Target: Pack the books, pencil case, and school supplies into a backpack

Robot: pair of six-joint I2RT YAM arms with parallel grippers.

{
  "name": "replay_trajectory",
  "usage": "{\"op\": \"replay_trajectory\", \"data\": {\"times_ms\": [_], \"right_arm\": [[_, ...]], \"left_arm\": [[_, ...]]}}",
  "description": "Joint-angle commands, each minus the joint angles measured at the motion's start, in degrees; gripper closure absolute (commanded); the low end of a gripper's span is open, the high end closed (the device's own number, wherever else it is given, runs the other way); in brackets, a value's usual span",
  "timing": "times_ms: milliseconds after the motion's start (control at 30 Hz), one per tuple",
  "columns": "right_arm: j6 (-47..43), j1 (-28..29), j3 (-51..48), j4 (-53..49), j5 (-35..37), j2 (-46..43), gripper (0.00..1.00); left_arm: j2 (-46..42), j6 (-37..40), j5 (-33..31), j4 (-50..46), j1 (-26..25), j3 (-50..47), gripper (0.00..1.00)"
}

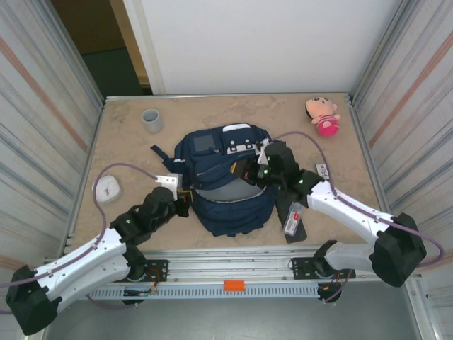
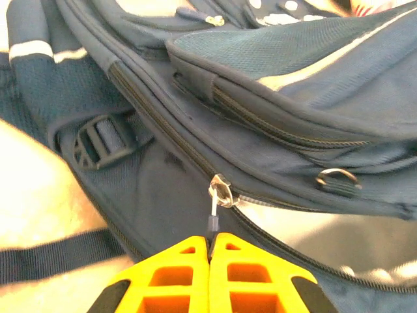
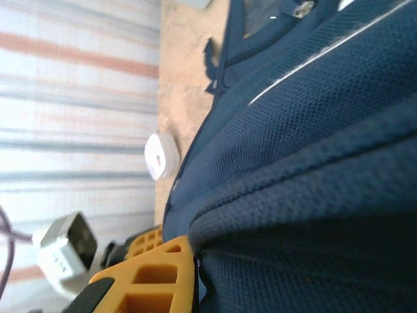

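The navy backpack [image 1: 226,205] is laid in the middle of the counter [image 1: 127,152] with its main zip partly undone, and the left fingers [image 2: 186,267] are pressed together on the zip pull [image 2: 213,222] at its left edge. The right fingers [image 3: 156,274] are pushed against the fabric at the backpack's upper right; they are nearly together, with the fabric caught between them. The black pencil case [image 1: 301,232] is set just right of the backpack, lower right of the overhead frame, with a white-and-red packet [image 1: 291,225] resting on it.

My surface [image 1: 127,152] holds the backpack [image 1: 226,205] at centre, cup [image 1: 151,120] far-left corner, doll [image 1: 322,115] far-right corner, pencil case [image 1: 299,234] near edge.
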Motion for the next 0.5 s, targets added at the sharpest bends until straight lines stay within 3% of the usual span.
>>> {"op": "replay_trajectory", "data": {"times_ms": [0,267,400,467], "right_arm": [[-11.88,-4.44,9.41,-8.97,-12.11,-1.75,0.99],[-14.98,-9.86,18.54,-13.19,-25.70,-0.19,1.00],[-13.49,-10.00,20.28,-11.84,-24.25,0.15,1.00],[-11.18,-9.95,18.99,-9.17,-21.10,-0.05,1.00]], "left_arm": [[-1.32,2.14,-3.85,-1.59,6.79,-1.36,1.00],[4.54,6.42,0.27,7.61,19.46,-1.57,1.00],[11.74,8.02,2.04,9.90,23.65,1.08,1.00],[13.86,8.58,3.01,8.87,24.23,3.49,0.88]]}}
